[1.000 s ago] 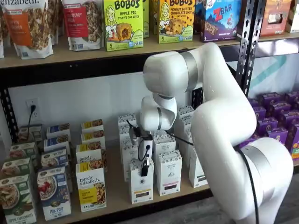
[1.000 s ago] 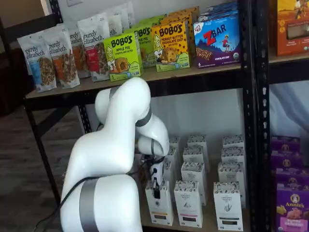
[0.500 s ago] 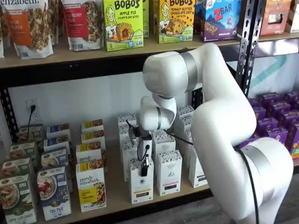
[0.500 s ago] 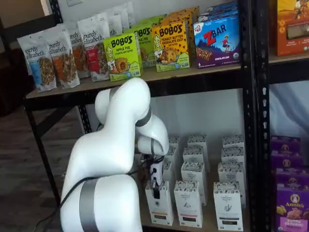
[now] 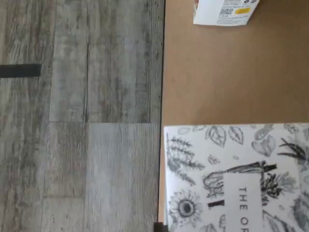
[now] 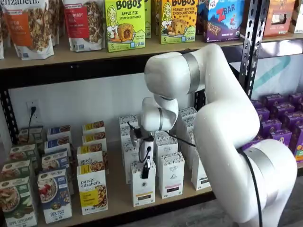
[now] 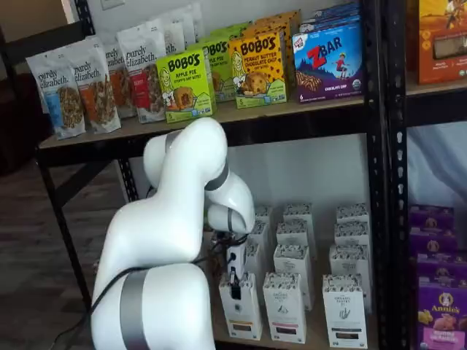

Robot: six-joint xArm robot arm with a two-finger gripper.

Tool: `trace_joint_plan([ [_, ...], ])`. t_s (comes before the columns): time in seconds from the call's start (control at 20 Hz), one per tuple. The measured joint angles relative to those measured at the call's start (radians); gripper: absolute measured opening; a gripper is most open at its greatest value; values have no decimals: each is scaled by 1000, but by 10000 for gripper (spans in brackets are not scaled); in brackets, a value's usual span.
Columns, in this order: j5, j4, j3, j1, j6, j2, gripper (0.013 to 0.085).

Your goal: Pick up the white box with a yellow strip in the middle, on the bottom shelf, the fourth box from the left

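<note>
White box at front of bottom shelf, gripper clamped on its top. Risks: shallow pinch slipping as box lifts; tilting carton knocking neighbour box just beside it.

"BOBO'S" on yellow box; "ZBAR" on blue box.

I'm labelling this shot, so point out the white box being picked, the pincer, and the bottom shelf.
white box (image 6: 143,189): a shelf view, front face below the fingers.
pincer (image 6: 146,169): a shelf view, black fingertips at the box top.
bottom shelf (image 6: 118,189): a shelf view, bare tan board beside the box.
</note>
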Motion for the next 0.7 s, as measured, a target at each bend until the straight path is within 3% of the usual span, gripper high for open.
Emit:
trace_joint_plan([
  [0.05,1,0,0,0,0,0,490],
  [0.7,-43,-6,96,9,8,-58,490],
])
